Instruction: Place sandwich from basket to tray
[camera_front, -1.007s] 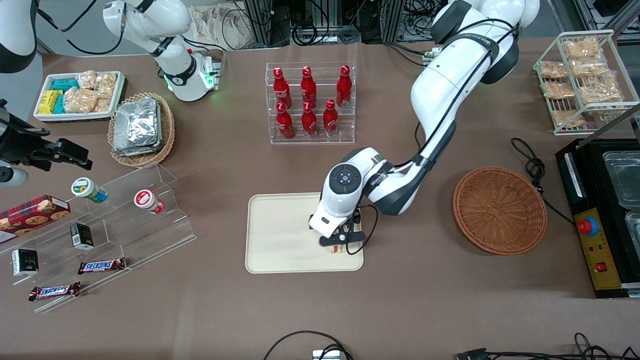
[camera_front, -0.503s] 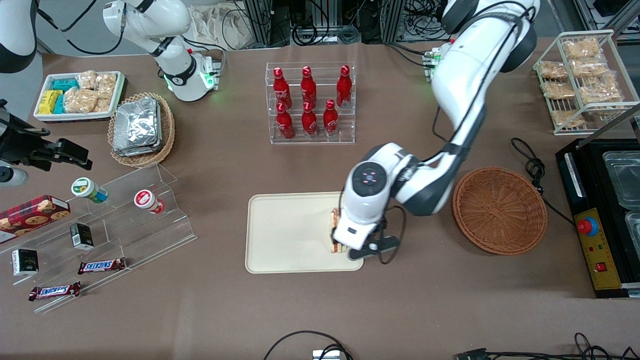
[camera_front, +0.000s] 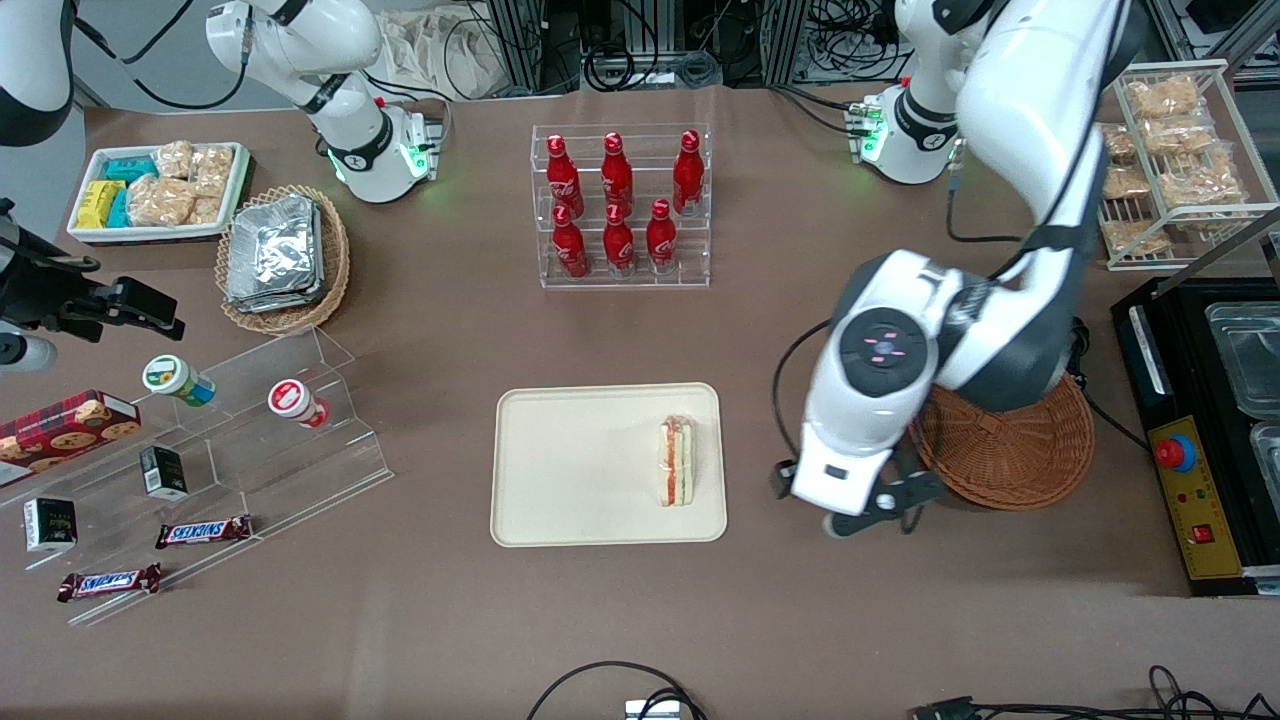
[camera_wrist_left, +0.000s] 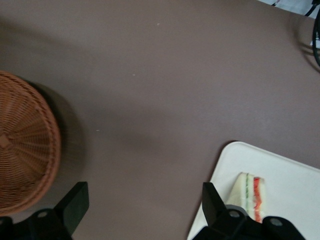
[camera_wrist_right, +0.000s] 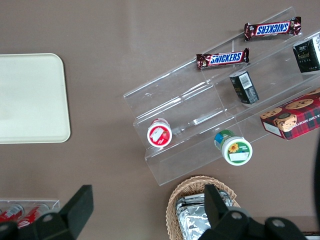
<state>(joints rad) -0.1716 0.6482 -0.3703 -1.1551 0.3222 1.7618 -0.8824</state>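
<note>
Hovering above bare brown surface (camera_front: 850, 620), your end effector (camera_front: 872, 512) sits between the tray (camera_front: 560, 470) and the basket (camera_front: 1010, 450), close to the basket's rim. From the wrist view, its fingers (camera_wrist_left: 75, 202) stand wide apart with only surface between them; it has hold of nothing.

You will find the sandwich (camera_front: 677, 461) lying on the tray, in the part of the tray nearest the working arm's end, just inside the rim. Its cut edge faces up, showing red and green filling between pale bread. The wrist view confirms this: the sandwich (camera_wrist_left: 250, 192) rests on the cream tray (camera_wrist_left: 295, 190), clear of the end effector.

Note that the basket holds nothing in the part you can see; the arm's wrist housing covers the portion nearest the tray. In the wrist view the basket (camera_wrist_left: 25, 150) shows woven wall and floor only.

Farther from the front camera than the tray stands a clear rack of red bottles (camera_front: 620, 205). Toward the parked arm's end of the surface you have a clear stepped display (camera_front: 240, 440) with small cartons, cups and chocolate bars, a tan wicker basket of foil packs (camera_front: 280, 255) and a white tray of snack packets (camera_front: 160, 190).
</note>
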